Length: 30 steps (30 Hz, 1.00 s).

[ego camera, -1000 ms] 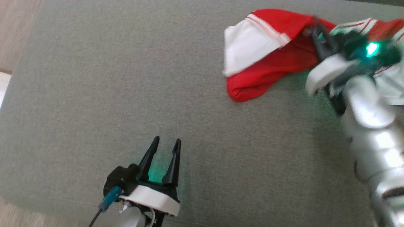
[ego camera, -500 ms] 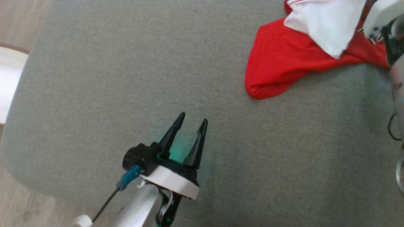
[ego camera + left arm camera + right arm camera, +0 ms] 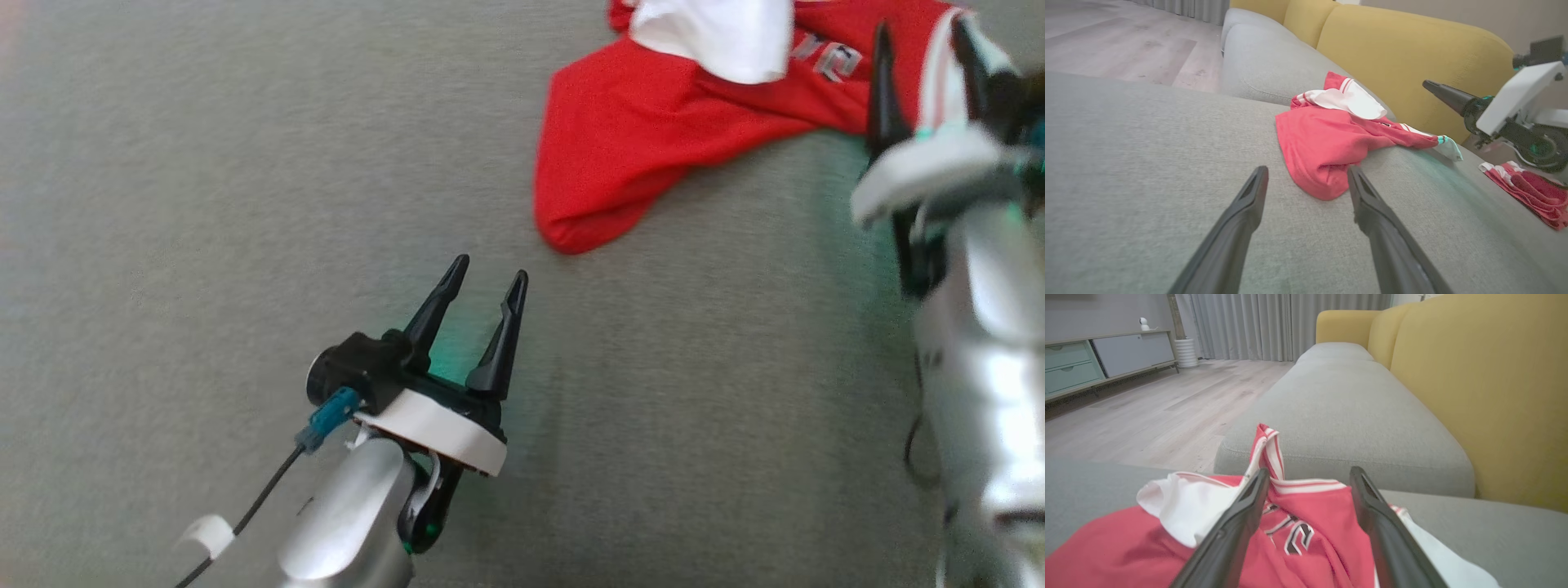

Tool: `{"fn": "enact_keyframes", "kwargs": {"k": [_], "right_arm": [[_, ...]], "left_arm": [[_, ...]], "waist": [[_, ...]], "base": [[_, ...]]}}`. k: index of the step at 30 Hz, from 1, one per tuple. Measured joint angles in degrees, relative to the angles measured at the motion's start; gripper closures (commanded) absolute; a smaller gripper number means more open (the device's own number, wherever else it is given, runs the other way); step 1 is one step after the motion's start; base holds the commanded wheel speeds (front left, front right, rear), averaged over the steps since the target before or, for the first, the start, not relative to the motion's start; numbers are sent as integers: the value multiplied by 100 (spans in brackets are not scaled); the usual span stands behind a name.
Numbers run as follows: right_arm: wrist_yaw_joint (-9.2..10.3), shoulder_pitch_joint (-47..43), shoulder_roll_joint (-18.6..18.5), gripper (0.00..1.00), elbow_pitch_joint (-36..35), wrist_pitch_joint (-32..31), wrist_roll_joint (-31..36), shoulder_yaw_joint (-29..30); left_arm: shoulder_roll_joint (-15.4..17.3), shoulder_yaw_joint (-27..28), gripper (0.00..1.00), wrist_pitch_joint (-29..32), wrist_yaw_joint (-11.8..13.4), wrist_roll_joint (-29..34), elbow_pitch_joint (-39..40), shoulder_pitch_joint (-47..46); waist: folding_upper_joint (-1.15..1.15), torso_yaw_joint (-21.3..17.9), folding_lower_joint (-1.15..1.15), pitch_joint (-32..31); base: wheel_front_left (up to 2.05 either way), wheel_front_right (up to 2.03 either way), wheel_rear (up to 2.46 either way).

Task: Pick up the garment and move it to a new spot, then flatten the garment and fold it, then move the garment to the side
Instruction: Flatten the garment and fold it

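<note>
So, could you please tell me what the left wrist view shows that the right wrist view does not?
Left wrist view: the right gripper near its right edge, and a second red cloth at the lower right. Right wrist view: a low cabinet and the number printed on the garment. Both: the red and white garment, the grey sofa cushion, the yellow backrest and wooden floor.
</note>
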<state>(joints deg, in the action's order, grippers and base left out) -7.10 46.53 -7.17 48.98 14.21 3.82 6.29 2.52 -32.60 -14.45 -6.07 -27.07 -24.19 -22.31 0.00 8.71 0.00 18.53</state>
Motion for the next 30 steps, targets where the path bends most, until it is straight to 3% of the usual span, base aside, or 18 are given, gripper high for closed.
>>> {"fn": "enact_keyframes", "kwargs": {"k": [8, 21, 22, 23, 24, 30], "right_arm": [[0, -1617, 121, 0, -1273, 1, -924, -405], [0, -2069, 256, 0, -1788, 1, -1088, -461], [0, -2090, 267, 0, -1800, 1, -1088, -463], [0, -2116, 275, 0, -1806, 1, -1088, -461], [0, -2142, 279, 0, -1806, 1, -1088, -460], [0, -2283, 300, 0, -1783, 1, -1154, -366]], "left_arm": [[-2, -285, 0, 0, -57, -211, -906, -293], [-19, 45, 0, -51, 60, -353, -1436, -817], [-22, 77, 7, -51, 60, -359, -1438, -825], [-23, 96, 75, -51, 59, -360, -1445, -826], [-27, 110, 100, -51, 60, -358, -1459, -826], [-31, 489, 100, -25, 58, -53, -1080, -709]], "waist": [[0, -596, 0, -7], [0, -1197, 0, 244], [0, -1212, 0, 251], [0, -1221, 0, 247], [0, -1227, -1, 235], [0, -1151, 1, -1]], "base": [[0, 0, 0], [0, 0, 0], [0, 0, 0], [0, 0, 0], [0, 0, 0], [0, 0, 0]]}}
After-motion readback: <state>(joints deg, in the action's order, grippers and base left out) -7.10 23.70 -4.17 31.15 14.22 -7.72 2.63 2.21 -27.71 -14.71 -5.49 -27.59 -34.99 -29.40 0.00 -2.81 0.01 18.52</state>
